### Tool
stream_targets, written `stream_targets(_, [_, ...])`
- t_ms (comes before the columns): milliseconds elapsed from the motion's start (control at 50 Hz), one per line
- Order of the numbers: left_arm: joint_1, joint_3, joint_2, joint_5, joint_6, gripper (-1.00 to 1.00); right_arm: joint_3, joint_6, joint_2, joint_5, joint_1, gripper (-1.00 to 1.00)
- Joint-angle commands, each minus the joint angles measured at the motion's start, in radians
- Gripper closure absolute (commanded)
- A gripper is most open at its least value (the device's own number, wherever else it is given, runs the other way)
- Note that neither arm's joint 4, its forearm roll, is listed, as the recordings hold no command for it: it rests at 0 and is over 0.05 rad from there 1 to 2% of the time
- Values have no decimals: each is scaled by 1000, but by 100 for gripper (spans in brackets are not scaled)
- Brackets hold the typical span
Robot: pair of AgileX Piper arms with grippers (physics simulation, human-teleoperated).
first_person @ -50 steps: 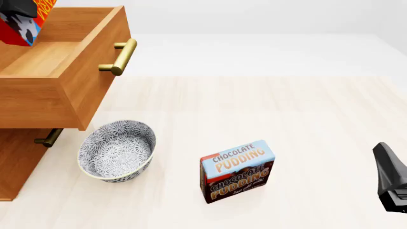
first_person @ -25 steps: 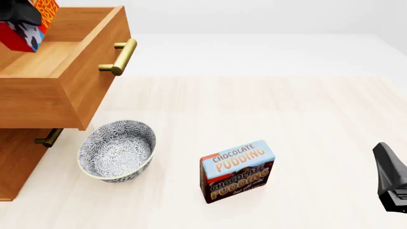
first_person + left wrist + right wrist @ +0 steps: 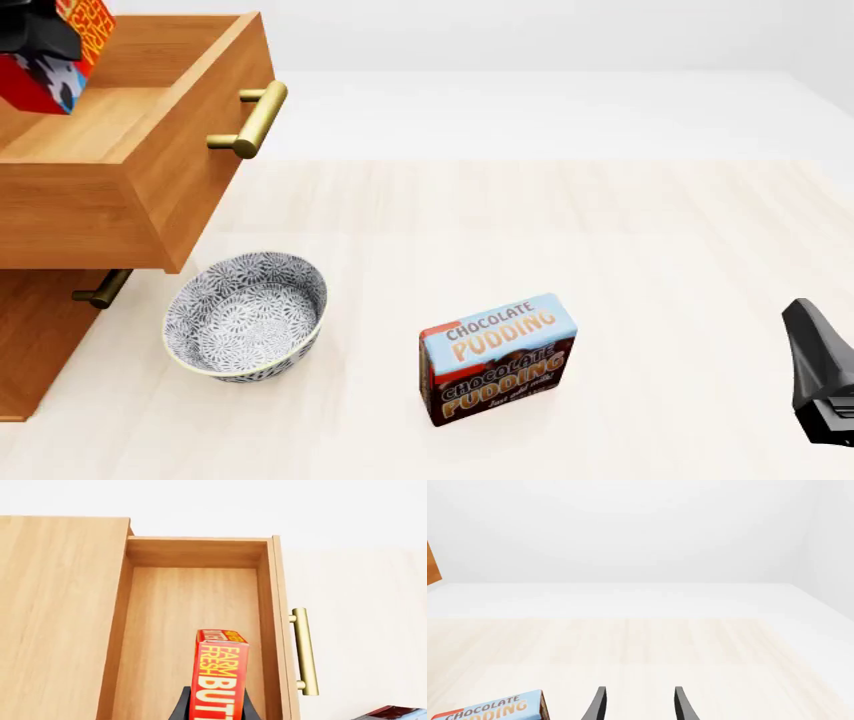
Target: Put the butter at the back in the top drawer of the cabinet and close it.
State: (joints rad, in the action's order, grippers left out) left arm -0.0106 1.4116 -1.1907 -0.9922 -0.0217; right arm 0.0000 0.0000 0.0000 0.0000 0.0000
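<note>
the cabinet [image 3: 40, 340] sits at the far left of the surface [image 3: 561, 230], and its top drawer [image 3: 193, 630] is pulled fully out, so the bare floor lies open from above. that is why the left fingers [image 3: 212, 707] are where they are: they pinch the butter [image 3: 219, 677] from both sides near its lower end and carry it on edge, long side pointing ahead of them, over the open drawer. the box hangs clear of the drawer floor, not yet set down; in the front view the butter [image 3: 54, 50] shows only at the upper left corner, above the drawer's inner part. the narrow, upright hold looks chosen so the box fits between the drawer walls with room on each side. the brass handle [image 3: 251, 120] lies off to the side of the fingers, untouched, and will be needed for the push shut.

nearer, below the drawer front, stands a patterned bowl [image 3: 244, 315], and further along the pudding box [image 3: 498, 358] stands upright; both are well apart from the left fingers and play no part.

at the far right the right gripper [image 3: 637, 705] waits low over the surface, its fingers spread with nothing between them, the pudding box off to one side. by my judgement lowering and release come next.
</note>
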Motion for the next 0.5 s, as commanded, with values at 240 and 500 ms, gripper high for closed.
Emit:
stream_targets(240, [29, -24, -15, 49, 16, 100, 0, 0, 0, 0, 0, -100])
stream_targets(500, [48, -39, -33, 75, 24, 100, 0, 0, 0, 0, 0, -100])
